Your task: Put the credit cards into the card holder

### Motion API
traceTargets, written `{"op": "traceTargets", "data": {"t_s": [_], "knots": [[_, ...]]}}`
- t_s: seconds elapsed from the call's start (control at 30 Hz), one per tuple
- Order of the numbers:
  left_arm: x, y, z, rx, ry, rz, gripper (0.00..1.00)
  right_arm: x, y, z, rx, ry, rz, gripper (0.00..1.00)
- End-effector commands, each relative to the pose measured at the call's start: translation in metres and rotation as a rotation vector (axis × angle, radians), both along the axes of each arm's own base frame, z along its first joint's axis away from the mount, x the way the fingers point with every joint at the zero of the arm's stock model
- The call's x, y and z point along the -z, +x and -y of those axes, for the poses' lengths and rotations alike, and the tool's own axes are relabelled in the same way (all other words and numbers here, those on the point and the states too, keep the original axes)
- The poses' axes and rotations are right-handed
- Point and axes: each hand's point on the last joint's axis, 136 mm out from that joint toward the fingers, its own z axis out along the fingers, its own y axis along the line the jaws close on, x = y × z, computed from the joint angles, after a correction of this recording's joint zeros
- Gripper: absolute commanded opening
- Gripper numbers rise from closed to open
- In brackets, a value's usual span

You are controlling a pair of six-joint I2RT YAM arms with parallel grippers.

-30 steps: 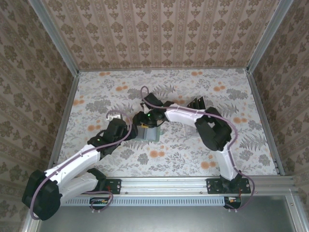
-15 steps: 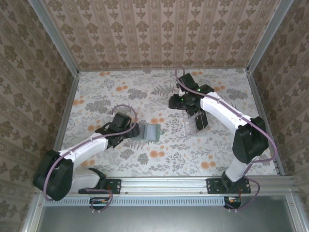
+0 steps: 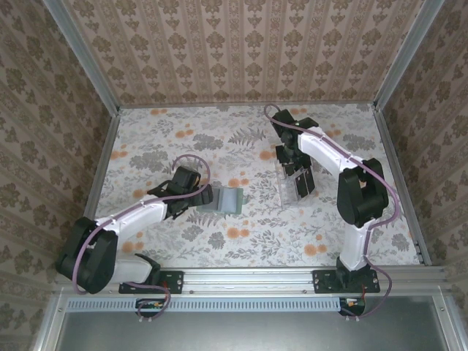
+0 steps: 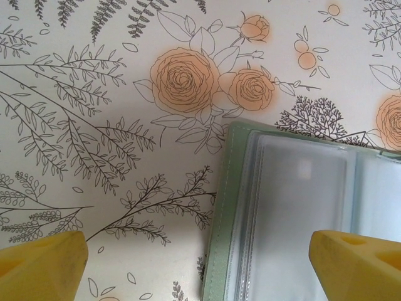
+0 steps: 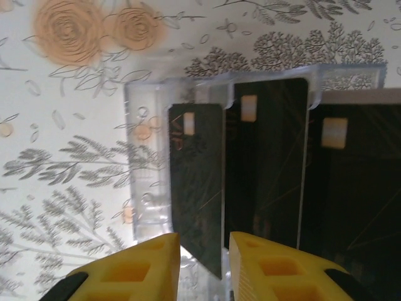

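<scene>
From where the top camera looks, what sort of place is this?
Most likely a staged robot test cell, not a real room: wallpapered wall panels sit in an aluminium frame, the table wears a floral print, and the left arm and right arm are bolted to a rail at its near edge.

Three credit cards (image 5: pixel 263 157), one clear rack (image 5: pixel 147 157), one card holder (image 4: pixel 294 207), one left pincer (image 4: pixel 200 263), one right pincer (image 5: pixel 203 251).

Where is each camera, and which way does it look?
Top camera: above and behind the robot, looking down at the table; both arms show.
Left wrist camera: on the left wrist, looking down at the card holder; yellow fingers show.
Right wrist camera: on the right wrist, facing black cards in the clear rack; yellow fingers show.
Top and left wrist both see the card holder.
</scene>
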Motion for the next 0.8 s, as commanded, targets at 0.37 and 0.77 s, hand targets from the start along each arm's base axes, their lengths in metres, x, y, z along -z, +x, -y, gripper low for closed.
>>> {"op": "traceTargets", "data": {"t_s": [0.37,0.77], "knots": [[-0.004,0.008,0.007,0.022,-0.005,-0.006,1.0,0.018,0.012,-0.001,-0.01,-0.009,-0.056,0.3],[-0.001,0.006,0.006,0.017,-0.008,-0.011,1.0,0.012,0.013,-0.008,-0.003,0.047,-0.038,0.23]]}}
